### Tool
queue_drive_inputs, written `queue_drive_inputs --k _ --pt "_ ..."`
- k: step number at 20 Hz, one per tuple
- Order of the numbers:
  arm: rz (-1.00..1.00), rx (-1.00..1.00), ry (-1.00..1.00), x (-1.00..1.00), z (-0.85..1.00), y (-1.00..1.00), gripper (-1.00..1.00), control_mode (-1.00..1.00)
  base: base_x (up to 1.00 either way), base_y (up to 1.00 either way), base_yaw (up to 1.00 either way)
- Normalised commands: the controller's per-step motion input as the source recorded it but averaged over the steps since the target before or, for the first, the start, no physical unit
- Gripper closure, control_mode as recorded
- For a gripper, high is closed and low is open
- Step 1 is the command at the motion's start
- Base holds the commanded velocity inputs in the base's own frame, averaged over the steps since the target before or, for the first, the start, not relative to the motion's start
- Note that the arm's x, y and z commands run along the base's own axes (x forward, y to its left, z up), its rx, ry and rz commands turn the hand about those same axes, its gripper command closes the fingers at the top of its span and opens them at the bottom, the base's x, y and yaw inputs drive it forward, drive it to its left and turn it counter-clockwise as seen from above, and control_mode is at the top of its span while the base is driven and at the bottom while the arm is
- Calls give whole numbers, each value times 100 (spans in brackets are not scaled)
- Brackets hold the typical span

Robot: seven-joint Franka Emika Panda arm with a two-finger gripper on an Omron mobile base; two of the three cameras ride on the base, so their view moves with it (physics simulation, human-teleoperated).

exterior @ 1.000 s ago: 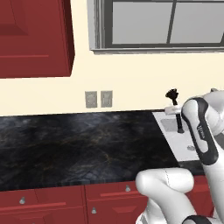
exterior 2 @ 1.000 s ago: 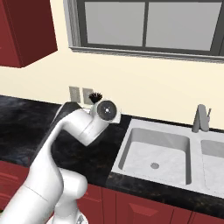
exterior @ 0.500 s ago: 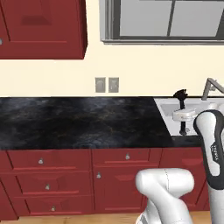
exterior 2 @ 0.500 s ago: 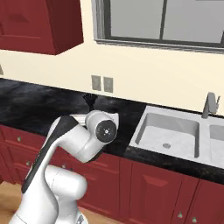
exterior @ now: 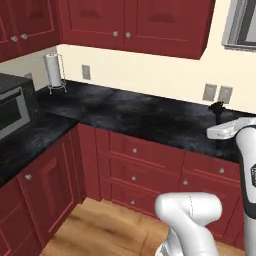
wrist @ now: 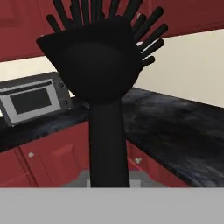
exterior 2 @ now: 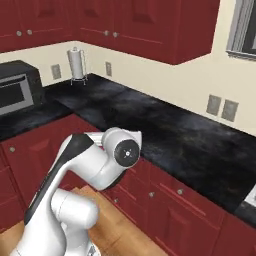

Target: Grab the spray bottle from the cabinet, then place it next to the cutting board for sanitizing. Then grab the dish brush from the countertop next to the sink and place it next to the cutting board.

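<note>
- The dish brush (wrist: 103, 70) stands upright in the end effector (exterior: 224, 129), black handle running down out of the hand view's bottom, bristled head fanned at the top; in the left base view its dark head pokes up just above the white hand.
- The finger tips themselves are hidden behind the handle, but the brush is carried clear of any surface, so I judge the end effector clamped on the handle.
- Behind the brush, the black marble bench (exterior: 150, 115) runs along the wall and turns a corner; beyond that corner sits a microwave (wrist: 35, 103), and a paper towel roll (exterior 2: 76, 62) stands in the corner itself.
- Red wall cabinets (exterior: 135, 22) hang above the brush; drawers (exterior: 145, 165) lie below the bench edge.
- Risks, as I judge them: the tall brush could pivot or slip in the grip while the base drives; the head could clip the cabinets or bench edge; set down upright, it would likely topple.
- No cutting board is visible, so the drop spot is unknown.
- No readable writing or brand anywhere.
</note>
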Motion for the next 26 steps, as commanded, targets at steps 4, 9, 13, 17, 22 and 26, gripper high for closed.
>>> queue_drive_inputs --k 4,9,13,17,22,26 --pt "0 0 0 0 0 0 100 100 0 37 92" --pt "0 0 0 0 0 0 100 100 0 31 87" --pt "0 0 0 0 0 0 100 100 0 72 71" --pt "0 0 0 0 0 0 100 100 21 100 20" --pt "0 0 0 0 0 0 100 100 12 100 15" --pt "0 0 0 0 0 0 100 100 1 100 20"
